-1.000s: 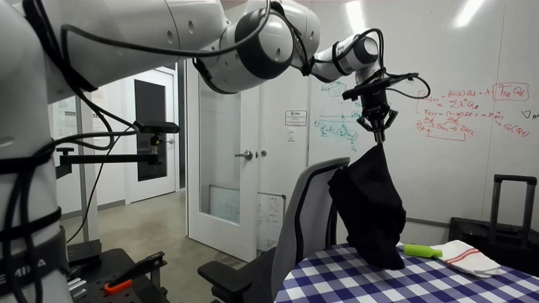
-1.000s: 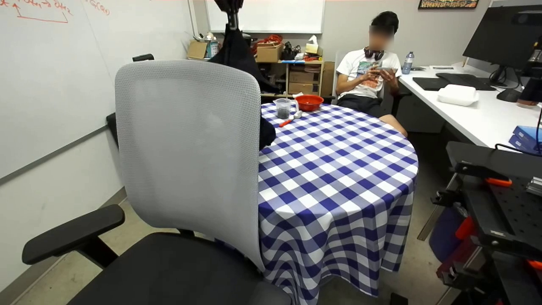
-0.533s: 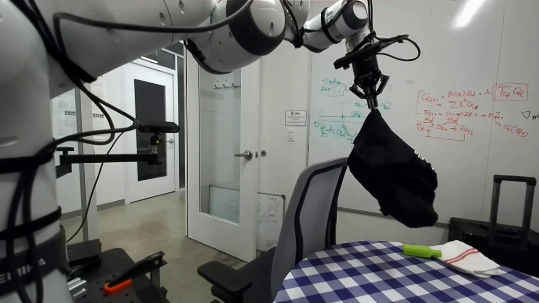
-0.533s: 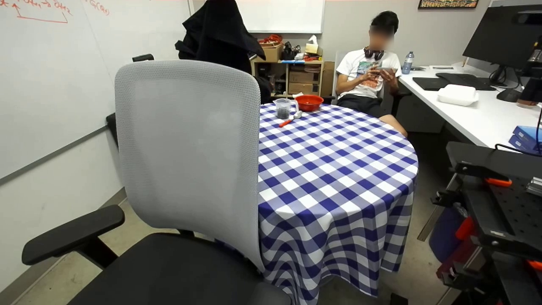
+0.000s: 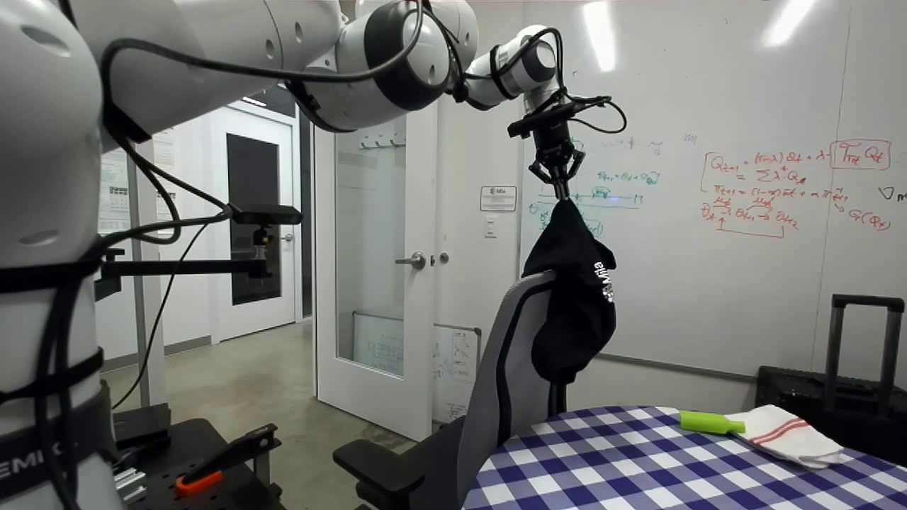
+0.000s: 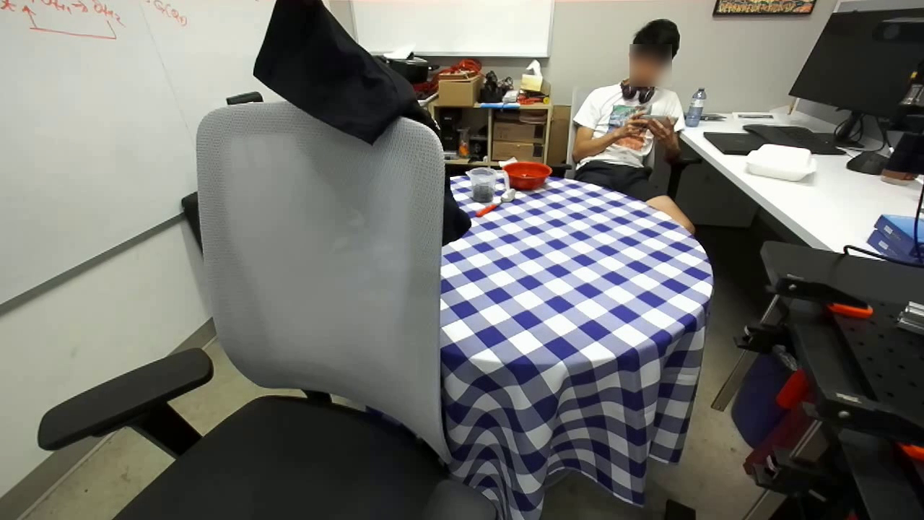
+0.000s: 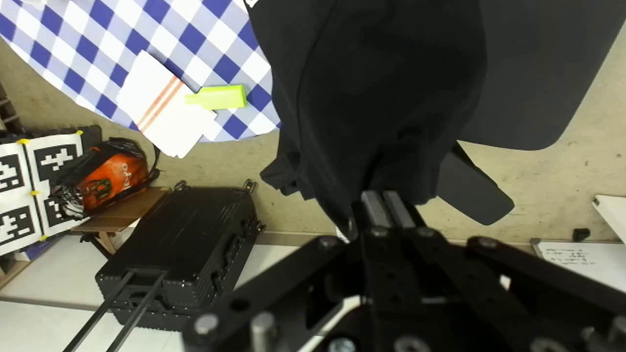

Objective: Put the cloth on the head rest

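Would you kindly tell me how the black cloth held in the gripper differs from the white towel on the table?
The black cloth carries white lettering, while the white towel has red stripes. The black cloth hangs bunched from the gripper, straddling the head rest, whereas the white towel lies on the checkered tablecloth, apparently folded. Both look like soft fabric.

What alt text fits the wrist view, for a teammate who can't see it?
The gripper, at bottom centre, pinches the black cloth, which fills the upper middle. To its left lies the checkered tablecloth with a striped white towel and lime-green bottle, a black suitcase lower down; to its right, apparently, a chair seat and armrest.
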Motion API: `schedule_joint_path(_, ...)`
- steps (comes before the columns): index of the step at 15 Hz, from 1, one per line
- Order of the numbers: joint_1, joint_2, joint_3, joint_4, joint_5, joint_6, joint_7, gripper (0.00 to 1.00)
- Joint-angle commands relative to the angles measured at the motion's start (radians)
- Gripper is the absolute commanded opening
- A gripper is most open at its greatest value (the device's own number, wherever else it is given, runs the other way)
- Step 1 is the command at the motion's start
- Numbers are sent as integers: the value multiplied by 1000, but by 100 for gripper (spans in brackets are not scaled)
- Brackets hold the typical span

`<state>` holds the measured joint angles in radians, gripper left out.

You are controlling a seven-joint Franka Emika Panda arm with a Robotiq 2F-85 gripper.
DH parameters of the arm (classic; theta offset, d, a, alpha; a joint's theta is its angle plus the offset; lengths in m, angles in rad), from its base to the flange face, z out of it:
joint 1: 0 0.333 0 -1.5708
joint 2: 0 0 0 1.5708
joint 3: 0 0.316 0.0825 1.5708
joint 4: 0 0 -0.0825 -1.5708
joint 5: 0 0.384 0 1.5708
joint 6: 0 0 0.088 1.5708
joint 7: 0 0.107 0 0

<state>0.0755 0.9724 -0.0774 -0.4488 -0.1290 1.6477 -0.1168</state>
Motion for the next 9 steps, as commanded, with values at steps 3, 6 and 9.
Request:
schedule_joint_path(3, -35, 14, -5, 21, -4, -10, 9, 3)
schedule_joint_path(6, -104, 16, 2, 24, 25, -30, 29, 3)
schedule_joint_path(9, -160, 11, 4, 28, 41, -33, 51, 3)
